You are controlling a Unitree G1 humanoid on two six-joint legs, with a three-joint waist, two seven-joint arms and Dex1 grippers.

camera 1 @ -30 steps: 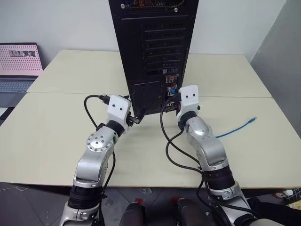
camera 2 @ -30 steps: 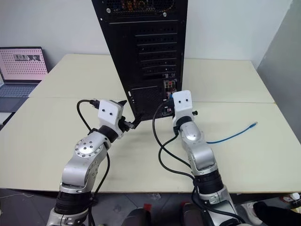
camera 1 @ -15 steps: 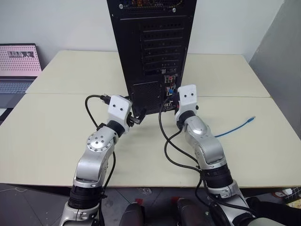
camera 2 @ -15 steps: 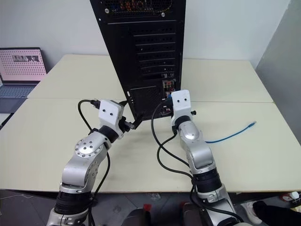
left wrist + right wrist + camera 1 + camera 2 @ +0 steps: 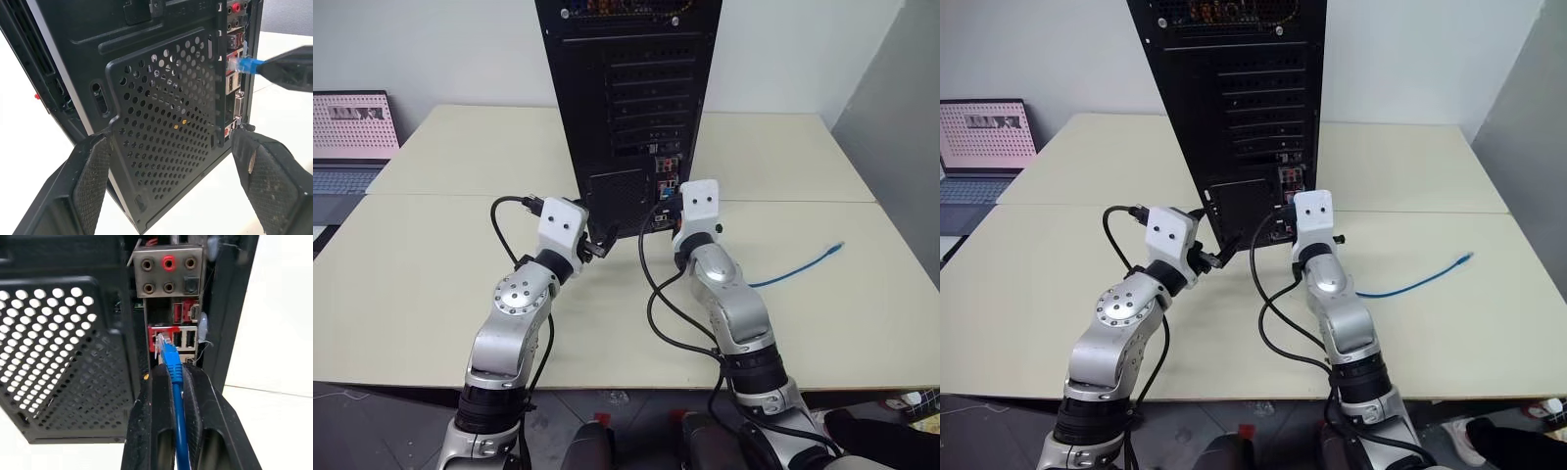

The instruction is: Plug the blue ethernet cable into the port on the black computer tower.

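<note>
Two end effectors: left (image 5: 171,181) wide at tower (image 5: 626,98) corner, right (image 5: 176,382) pinching blue cable (image 5: 171,362).

head eyes – look down over table (image 5: 431,294) | wrist views – close, both facing black computer tower (image 5: 161,122) rear

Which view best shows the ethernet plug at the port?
The right wrist view: the clear plug meets the red port head-on. The left wrist view shows it sideways; the left eye view shows it small beside the right gripper.
</note>
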